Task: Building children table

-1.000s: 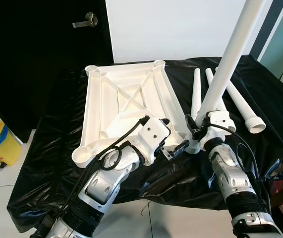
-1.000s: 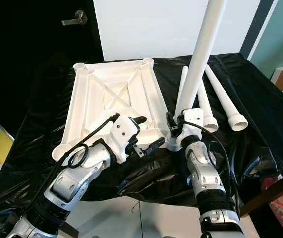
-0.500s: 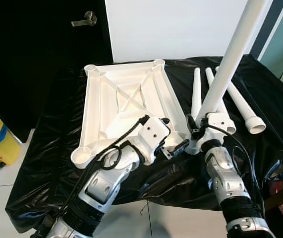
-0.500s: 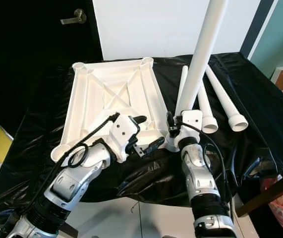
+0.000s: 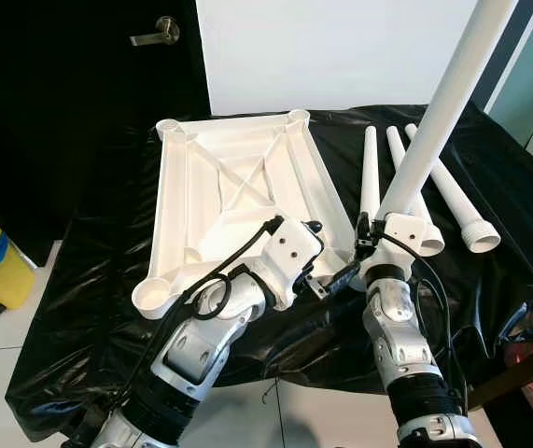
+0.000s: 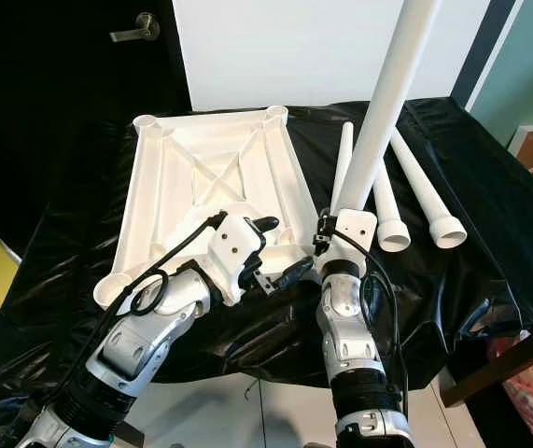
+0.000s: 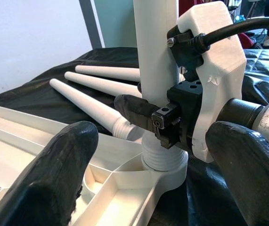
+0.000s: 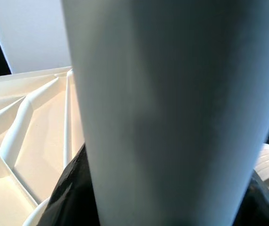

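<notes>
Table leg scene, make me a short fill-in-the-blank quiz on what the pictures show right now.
1. The right hand is shut on the standing ____ leg.
2. That leg's threaded end sits in a corner socket of the upturned ____.
3. ____ more legs lie on the black cloth.
4. The left hand is ____ beside the socket.

Missing words: white; tabletop; Three; open

I see smooth, matt white plastic on the upturned tabletop (image 5: 229,187) and its legs (image 5: 434,126), lying over a glossy, crinkled black plastic sheet (image 5: 89,280) beneath my brushed silver metal arms (image 5: 406,345).
</notes>
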`<state>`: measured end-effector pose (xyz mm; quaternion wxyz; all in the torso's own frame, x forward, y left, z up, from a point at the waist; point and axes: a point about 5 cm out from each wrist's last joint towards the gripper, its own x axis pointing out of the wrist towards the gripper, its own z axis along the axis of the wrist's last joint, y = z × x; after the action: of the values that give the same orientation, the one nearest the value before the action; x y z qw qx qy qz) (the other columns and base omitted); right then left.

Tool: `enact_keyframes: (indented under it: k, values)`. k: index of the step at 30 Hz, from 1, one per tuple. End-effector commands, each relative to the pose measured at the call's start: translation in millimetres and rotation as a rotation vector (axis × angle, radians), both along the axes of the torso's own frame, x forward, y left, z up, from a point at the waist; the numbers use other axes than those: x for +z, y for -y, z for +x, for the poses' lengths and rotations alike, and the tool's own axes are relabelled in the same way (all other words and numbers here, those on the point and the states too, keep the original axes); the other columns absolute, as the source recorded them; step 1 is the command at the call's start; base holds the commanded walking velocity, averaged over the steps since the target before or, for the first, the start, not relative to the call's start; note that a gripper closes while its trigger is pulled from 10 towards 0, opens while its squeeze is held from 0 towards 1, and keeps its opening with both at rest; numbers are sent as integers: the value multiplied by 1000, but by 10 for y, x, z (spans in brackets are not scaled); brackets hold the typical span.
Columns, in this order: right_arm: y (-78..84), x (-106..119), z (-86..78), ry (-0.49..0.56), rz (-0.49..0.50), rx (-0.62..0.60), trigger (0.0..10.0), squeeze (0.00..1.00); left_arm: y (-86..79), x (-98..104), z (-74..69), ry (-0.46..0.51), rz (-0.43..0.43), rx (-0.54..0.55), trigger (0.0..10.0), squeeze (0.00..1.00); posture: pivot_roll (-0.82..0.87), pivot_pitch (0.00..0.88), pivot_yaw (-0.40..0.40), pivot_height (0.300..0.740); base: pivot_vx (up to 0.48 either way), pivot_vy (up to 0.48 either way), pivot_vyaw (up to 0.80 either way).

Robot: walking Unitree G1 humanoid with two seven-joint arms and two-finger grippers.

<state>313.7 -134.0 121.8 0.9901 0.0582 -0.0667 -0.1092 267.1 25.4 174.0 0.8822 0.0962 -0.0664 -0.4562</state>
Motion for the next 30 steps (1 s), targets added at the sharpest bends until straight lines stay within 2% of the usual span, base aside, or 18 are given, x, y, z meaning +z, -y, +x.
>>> enact_keyframes:
  k: [1,6,7,8,9,12,15,17,21,23,30]
  values:
    - [-30,-192,-43,-89,56,-14,10000,996,9,3,-6,1,16,-40,10000,0,-41,0,-6,740,0,0,0]
    - [26,-140,-32,-47,40,-17,10000,1000,19,7,-5,1,11,-42,10000,0,-42,0,-2,740,0,0,0]
    - [35,-138,-34,-41,45,-4,10000,667,20,7,-7,1,11,-43,10000,0,-43,0,-1,740,0,0,0]
    - [35,-138,-34,-41,45,-4,10000,667,20,7,-7,1,11,-43,10000,0,-43,0,-1,740,0,0,0]
    - [44,-134,-38,-35,44,7,10000,0,20,6,-8,1,11,-44,10000,0,-44,0,0,740,0,0,0]
    - [62,-131,-48,-21,43,50,10000,0,20,3,-11,-1,11,-46,10000,0,-45,0,2,740,0,0,0]
    - [92,-118,-58,6,1,113,10000,0,21,3,-13,-2,11,-49,10000,0,-48,0,6,740,0,0,0]
    - [121,-85,-58,38,-54,204,10000,0,26,9,-12,-1,10,-53,10000,0,-52,0,7,740,0,0,0]
    - [163,-50,-61,74,-87,285,10000,0,33,14,-10,1,10,-55,10000,0,-53,0,5,740,0,0,0]
    - [218,-45,-69,85,-133,376,10000,0,41,14,-15,2,9,-56,10000,0,-53,0,3,740,0,0,0]
    - [253,-64,-73,73,-176,449,10000,0,46,12,-18,1,9,-56,10000,0,-52,0,1,740,0,0,0]
